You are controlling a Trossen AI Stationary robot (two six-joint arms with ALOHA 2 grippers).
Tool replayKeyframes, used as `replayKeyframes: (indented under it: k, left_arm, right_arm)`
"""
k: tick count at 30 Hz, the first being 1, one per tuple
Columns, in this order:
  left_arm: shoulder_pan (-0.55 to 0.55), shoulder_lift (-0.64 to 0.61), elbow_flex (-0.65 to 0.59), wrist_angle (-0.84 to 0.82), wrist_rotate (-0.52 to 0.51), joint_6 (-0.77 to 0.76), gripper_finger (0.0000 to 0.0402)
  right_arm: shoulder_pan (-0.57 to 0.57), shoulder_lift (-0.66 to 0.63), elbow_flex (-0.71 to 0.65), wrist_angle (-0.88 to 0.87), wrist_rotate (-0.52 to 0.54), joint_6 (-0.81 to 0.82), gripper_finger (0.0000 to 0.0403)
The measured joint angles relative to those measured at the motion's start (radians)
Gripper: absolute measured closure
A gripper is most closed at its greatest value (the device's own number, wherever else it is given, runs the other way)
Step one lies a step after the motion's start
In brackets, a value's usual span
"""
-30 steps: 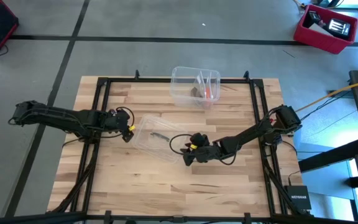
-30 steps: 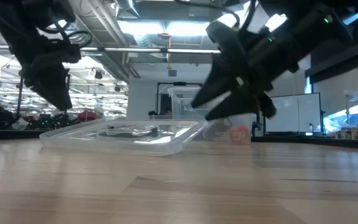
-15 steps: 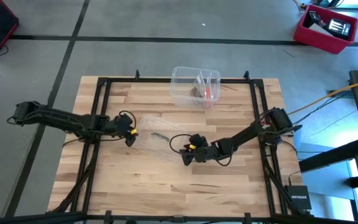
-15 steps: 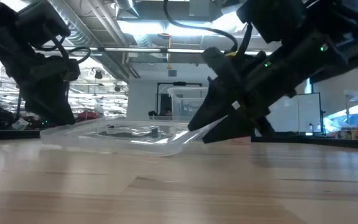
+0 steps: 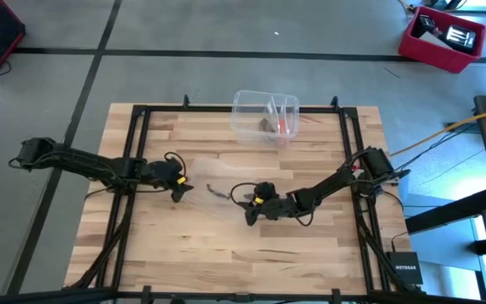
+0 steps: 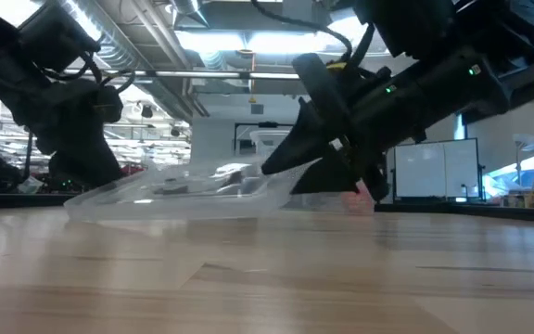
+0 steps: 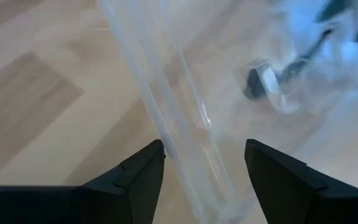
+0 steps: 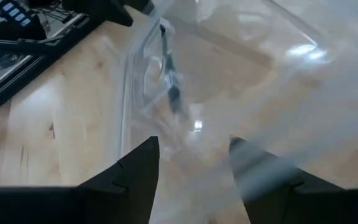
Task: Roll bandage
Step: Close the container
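Your left gripper, fingers spread, straddles the clear lid's nine o'clock edge; your right gripper, fingers spread, meets its three o'clock edge on the counter.

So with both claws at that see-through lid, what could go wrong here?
1. The clear lid looks stiff; the left gripper and right gripper, both with open jaws at opposite ends, may slip off it.
2. Something small and dark lies inside; tilting the lid might spill it.
3. The clear box behind could get bumped.
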Motion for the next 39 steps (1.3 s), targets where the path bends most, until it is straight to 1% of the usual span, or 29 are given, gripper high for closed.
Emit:
replayKeyframes:
  k: [2,4,6,8,10,12,13,15,17,19,21,23,24,25,27,28,30,32,33,34,35,37,39]
  left_arm:
    - [0.000,0.000,0.000,0.024,0.037,0.012,0.0188]
    - [0.000,0.000,0.000,0.028,0.048,0.018,0.0188]
    - [0.000,0.000,0.000,0.021,0.049,0.019,0.0188]
    - [0.000,0.000,0.000,0.020,0.049,0.019,0.0188]
    - [0.000,-0.002,0.000,0.020,0.061,0.032,0.0188]
    - [0.000,-0.012,0.007,0.001,0.135,0.051,0.0188]
    - [0.000,-0.022,0.021,-0.030,0.165,0.054,0.0188]
    - [-0.001,-0.047,0.063,-0.121,0.217,0.051,0.0188]
    - [-0.004,-0.079,0.134,-0.231,0.263,0.053,0.0188]
    - [-0.011,-0.118,0.229,-0.346,0.318,0.076,0.0188]
    - [-0.014,-0.147,0.333,-0.477,0.342,0.110,0.0188]
    - [-0.016,-0.171,0.430,-0.602,0.340,0.149,0.0188]
    - [-0.016,-0.184,0.474,-0.633,0.323,0.169,0.0188]
    - [-0.016,-0.197,0.513,-0.646,0.296,0.188,0.0188]
    - [-0.015,-0.216,0.558,-0.644,0.220,0.211,0.0188]
    - [-0.015,-0.222,0.569,-0.625,0.185,0.218,0.0188]
    - [-0.015,-0.229,0.575,-0.578,0.145,0.228,0.0188]
    - [-0.014,-0.219,0.574,-0.564,0.134,0.235,0.0188]
    - [-0.014,-0.211,0.573,-0.558,0.134,0.239,0.0188]
    - [-0.014,-0.203,0.573,-0.553,0.134,0.242,0.0188]
    - [-0.013,-0.195,0.573,-0.551,0.133,0.249,0.0188]
    - [-0.001,-0.185,0.573,-0.554,0.125,0.274,0.0188]
    - [0.012,-0.177,0.585,-0.578,0.114,0.300,0.0188]
  right_arm:
    - [0.000,0.000,0.000,0.016,0.002,-0.038,0.0205]
    - [0.000,0.000,0.000,0.039,-0.001,-0.078,0.0210]
    - [0.001,0.000,0.001,0.049,-0.002,-0.118,0.0227]
    - [0.001,0.000,0.007,0.045,-0.014,-0.155,0.0259]
    - [0.001,0.000,0.015,0.049,-0.040,-0.195,0.0303]
    - [0.001,-0.004,0.027,0.055,-0.072,-0.235,0.0356]
    - [0.001,-0.012,0.030,0.048,-0.080,-0.273,0.0375]
    - [0.015,-0.026,0.035,0.017,-0.069,-0.352,0.0378]
    - [0.031,-0.051,0.050,-0.054,-0.028,-0.442,0.0369]
    - [0.047,-0.090,0.080,-0.159,0.018,-0.543,0.0364]
    - [0.066,-0.124,0.111,-0.280,0.075,-0.646,0.0373]
    - [0.088,-0.136,0.144,-0.378,0.120,-0.769,0.0379]
    - [0.097,-0.137,0.158,-0.407,0.132,-0.828,0.0379]
    - [0.103,-0.137,0.168,-0.418,0.137,-0.873,0.0379]
    - [0.107,-0.136,0.176,-0.415,0.121,-0.905,0.0379]
    - [0.107,-0.133,0.179,-0.406,0.104,-0.904,0.0379]
    - [0.107,-0.131,0.179,-0.405,0.115,-0.889,0.0378]
    - [0.111,-0.132,0.179,-0.379,0.109,-0.830,0.0379]
    - [0.109,-0.137,0.179,-0.369,0.079,-0.773,0.0379]
    - [0.098,-0.146,0.179,-0.366,0.037,-0.694,0.0379]
    - [0.086,-0.159,0.179,-0.365,-0.030,-0.595,0.0379]
    - [0.058,-0.180,0.179,-0.357,-0.196,-0.377,0.0379]
    - [0.036,-0.189,0.179,-0.358,-0.327,-0.195,0.0379]
